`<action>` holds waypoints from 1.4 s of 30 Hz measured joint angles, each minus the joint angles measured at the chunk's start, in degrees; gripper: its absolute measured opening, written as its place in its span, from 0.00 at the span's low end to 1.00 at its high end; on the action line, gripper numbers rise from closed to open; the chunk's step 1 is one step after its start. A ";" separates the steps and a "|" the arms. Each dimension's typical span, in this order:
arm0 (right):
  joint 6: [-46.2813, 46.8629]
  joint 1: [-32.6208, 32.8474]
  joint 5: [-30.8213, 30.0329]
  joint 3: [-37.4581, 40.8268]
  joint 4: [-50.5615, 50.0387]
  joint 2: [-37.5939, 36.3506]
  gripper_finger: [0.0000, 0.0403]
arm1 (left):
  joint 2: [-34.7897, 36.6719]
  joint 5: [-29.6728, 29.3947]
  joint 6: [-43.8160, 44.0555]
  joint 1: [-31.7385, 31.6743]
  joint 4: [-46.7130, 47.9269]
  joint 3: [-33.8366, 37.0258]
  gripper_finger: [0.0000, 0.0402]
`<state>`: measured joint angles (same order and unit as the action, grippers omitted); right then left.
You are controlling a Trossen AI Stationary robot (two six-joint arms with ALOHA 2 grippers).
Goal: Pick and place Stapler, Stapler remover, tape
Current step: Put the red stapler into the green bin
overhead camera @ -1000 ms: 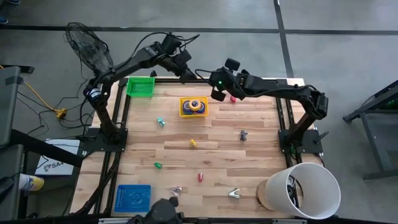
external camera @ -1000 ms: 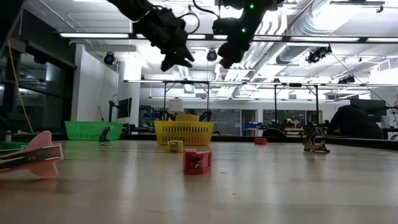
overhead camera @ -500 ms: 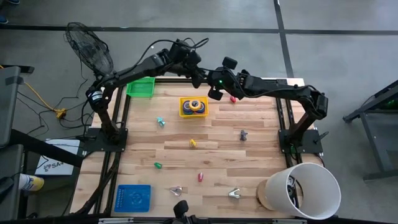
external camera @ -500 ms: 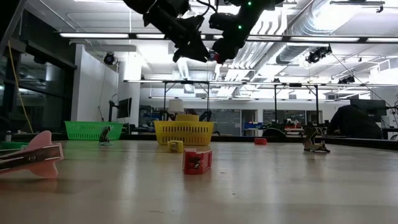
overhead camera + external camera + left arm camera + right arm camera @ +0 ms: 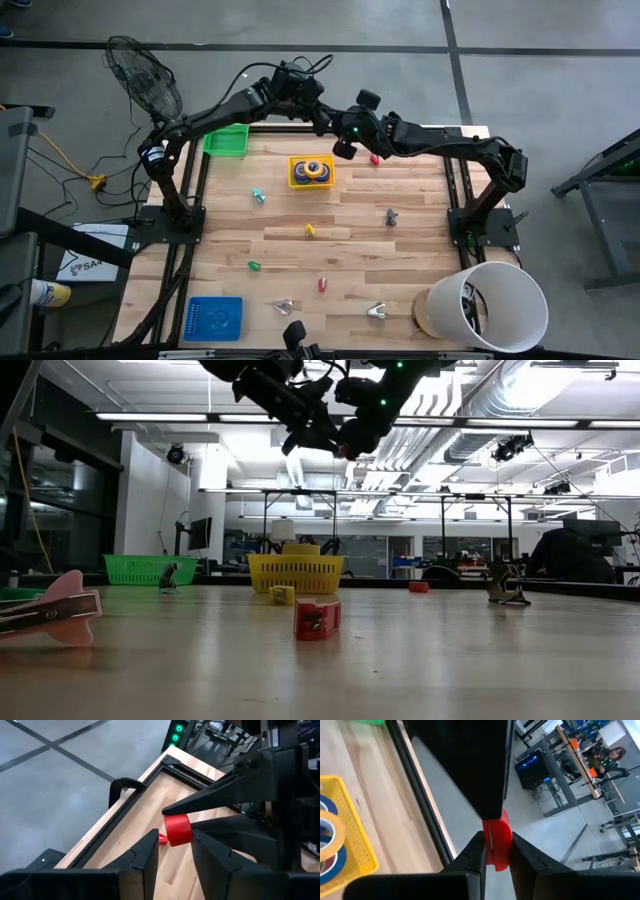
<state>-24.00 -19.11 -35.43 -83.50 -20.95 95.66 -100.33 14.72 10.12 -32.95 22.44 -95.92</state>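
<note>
1. High view: left gripper (image 5: pixel 322 112) and right gripper (image 5: pixel 341 150) meet above the table's (image 5: pixel 420 215) far edge; tape (image 5: pixel 313 170) in yellow basket (image 5: pixel 296 181).
2. Low view: both raised.
3. Left wrist: fingers (image 5: pixel 145 857) spread beside red piece (image 5: pixel 178 829).
4. Right wrist: fingers (image 5: pixel 476 854) pinch the red piece (image 5: pixel 496 844), possibly a stapler.

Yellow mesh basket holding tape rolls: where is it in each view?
High view: yellow basket far-middle on table, right of green basket.
Low view: yellow basket centre, far back, right of green basket.
Left wrist view: not in it.
Right wrist view: yellow basket beside table edge; green basket beyond.
</note>
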 joint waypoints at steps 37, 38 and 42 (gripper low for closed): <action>-0.49 0.00 3.42 -0.02 3.51 -0.02 0.11 | 0.00 2.36 3.27 -0.03 0.22 0.00 0.20; -0.51 0.00 3.42 -0.02 3.50 -0.02 0.11 | 0.00 2.33 3.29 0.21 0.20 0.00 0.19; -0.49 0.00 3.47 -0.02 3.50 -0.02 0.11 | 0.00 2.31 3.46 0.44 0.12 0.00 0.15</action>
<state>-24.49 -19.11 -31.96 -83.53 -17.45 95.64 -100.33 17.04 13.58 -32.51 22.55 -95.92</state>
